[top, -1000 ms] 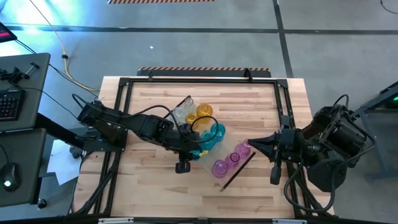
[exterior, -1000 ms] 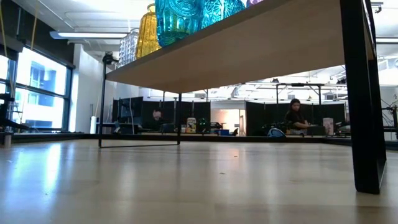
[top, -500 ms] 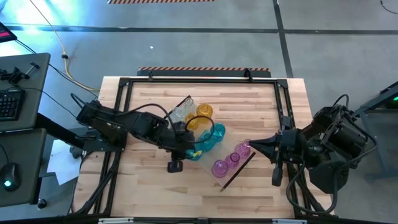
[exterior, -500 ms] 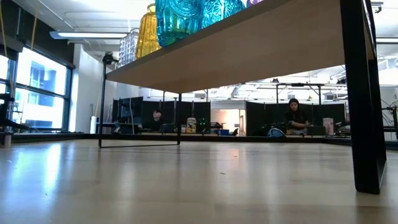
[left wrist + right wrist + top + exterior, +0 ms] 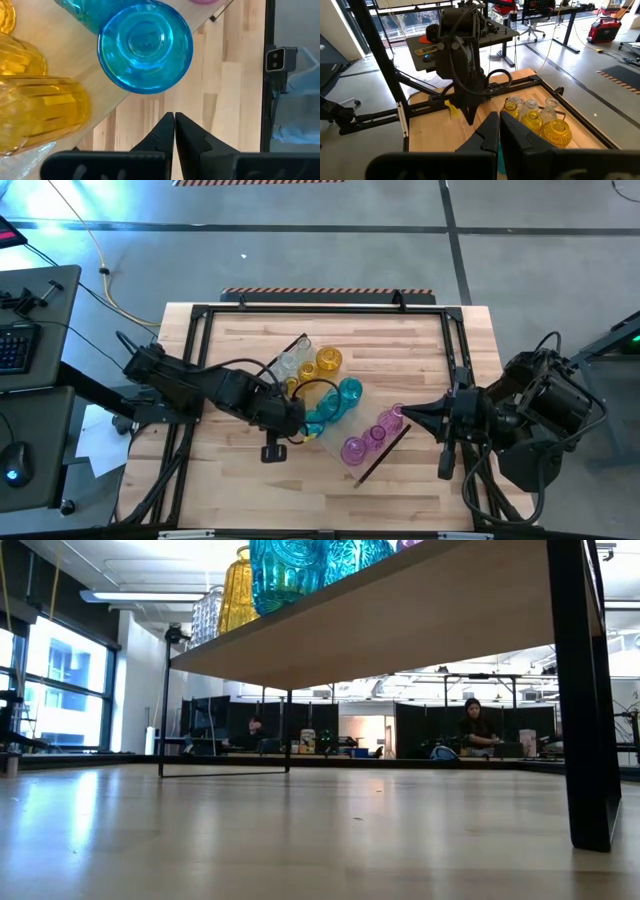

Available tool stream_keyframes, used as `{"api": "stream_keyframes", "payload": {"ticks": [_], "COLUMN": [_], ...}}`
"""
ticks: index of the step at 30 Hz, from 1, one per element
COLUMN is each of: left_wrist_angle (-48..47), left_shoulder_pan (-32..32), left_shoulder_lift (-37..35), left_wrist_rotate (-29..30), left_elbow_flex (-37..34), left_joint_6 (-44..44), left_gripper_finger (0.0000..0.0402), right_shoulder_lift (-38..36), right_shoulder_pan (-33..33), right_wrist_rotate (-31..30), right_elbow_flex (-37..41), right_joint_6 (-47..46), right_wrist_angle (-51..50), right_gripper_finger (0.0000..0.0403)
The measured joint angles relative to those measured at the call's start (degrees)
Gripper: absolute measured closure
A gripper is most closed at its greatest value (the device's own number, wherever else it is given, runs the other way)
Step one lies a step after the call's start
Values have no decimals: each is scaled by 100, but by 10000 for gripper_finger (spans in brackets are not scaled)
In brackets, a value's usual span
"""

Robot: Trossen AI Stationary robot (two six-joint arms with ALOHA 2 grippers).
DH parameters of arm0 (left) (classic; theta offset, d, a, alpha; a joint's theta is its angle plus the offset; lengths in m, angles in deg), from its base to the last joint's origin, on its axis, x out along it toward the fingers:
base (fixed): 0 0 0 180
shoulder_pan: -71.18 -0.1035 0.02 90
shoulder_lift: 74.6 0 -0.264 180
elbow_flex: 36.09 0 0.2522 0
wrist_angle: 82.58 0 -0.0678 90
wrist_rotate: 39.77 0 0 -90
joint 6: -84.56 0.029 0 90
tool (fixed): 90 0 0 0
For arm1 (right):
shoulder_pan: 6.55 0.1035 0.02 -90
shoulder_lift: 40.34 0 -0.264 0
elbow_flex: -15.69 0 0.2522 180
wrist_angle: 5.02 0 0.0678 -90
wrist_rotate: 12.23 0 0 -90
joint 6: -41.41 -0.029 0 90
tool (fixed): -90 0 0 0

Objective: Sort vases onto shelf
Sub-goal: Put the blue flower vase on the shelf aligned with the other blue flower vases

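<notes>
Left wrist view: left pincer [image 5: 174, 116] closed, empty, just beside blue vase [image 5: 145, 46] on shelf [image 5: 385, 446]. Right pincer [image 5: 401, 413] closed near pink vases [image 5: 372, 435]. Risk: clipping blue vase, toppling packed row.

Glass on pale wood, dark matt arms

The vases [image 5: 325, 385] are glossy translucent glass, ribbed and faceted on their bodies; the teal one [image 5: 145, 47] shows a smooth, shiny round rim, the amber ones [image 5: 40, 112] catch bright highlights. The shelf [image 5: 400, 610] is smooth light wood with a matt face and thin dark end pieces. The surface [image 5: 400, 495] is striped, jointed wood planks with a soft sheen, framed by black metal bars. The left hand [image 5: 174, 131] and right hand [image 5: 499, 131] look like matt black plastic.
</notes>
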Motion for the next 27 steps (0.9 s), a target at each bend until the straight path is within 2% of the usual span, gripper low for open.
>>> {"api": "stream_keyframes", "payload": {"ticks": [15, 27], "left_wrist_angle": [92, 165], "left_shoulder_pan": [11, -4], "left_shoulder_lift": [130, 341], "left_wrist_rotate": [106, 194], "left_elbow_flex": [-109, -108], "left_joint_6": [-395, -349], "left_gripper_finger": [401, 401], "right_shoulder_lift": [0, -2], "right_shoulder_pan": [-1, 175], "right_wrist_rotate": [0, -200], "right_elbow_flex": [0, 0], "right_joint_6": [-17, -46], "right_wrist_angle": [0, 2], "right_gripper_finger": [403, 403]}}
